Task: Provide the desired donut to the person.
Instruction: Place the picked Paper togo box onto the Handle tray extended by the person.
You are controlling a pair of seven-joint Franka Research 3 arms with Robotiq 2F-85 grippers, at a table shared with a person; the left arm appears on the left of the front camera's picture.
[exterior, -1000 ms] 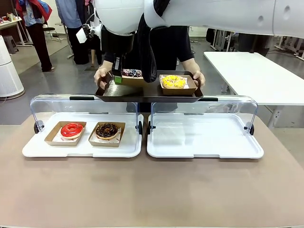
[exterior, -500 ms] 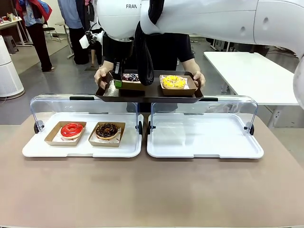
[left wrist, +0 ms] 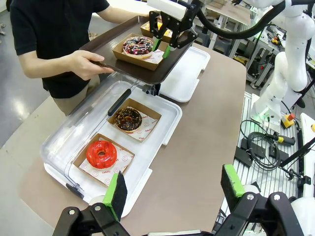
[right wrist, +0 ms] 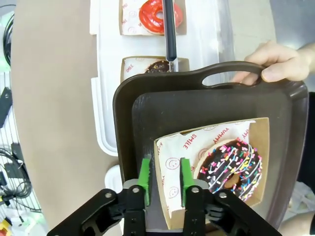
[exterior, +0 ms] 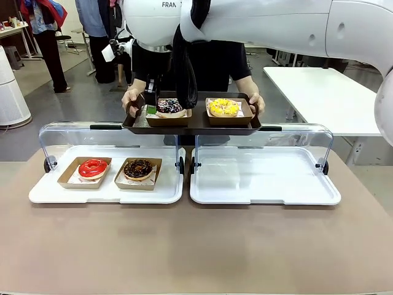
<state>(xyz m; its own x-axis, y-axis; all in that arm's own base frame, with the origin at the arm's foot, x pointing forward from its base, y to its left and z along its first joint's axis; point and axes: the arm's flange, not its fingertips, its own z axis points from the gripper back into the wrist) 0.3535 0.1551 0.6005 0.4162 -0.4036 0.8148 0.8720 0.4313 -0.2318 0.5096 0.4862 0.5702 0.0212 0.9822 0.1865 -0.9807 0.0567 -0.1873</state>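
Over the tray (right wrist: 197,98), right gripper (right wrist: 164,178) seemingly straddles the box rim (right wrist: 160,162).

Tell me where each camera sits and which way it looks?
Front view: sits between the arms, looks across the table at the person holding the tray; the right arm reaches across the top.
Left wrist view: rides high on the left arm, looks down over the left gripper, jaws open, at the table and the right gripper.
Right wrist view: looks down past the right gripper, jaws apart around the box wall.
Shared: all three views show the sprinkle donut on the tray.
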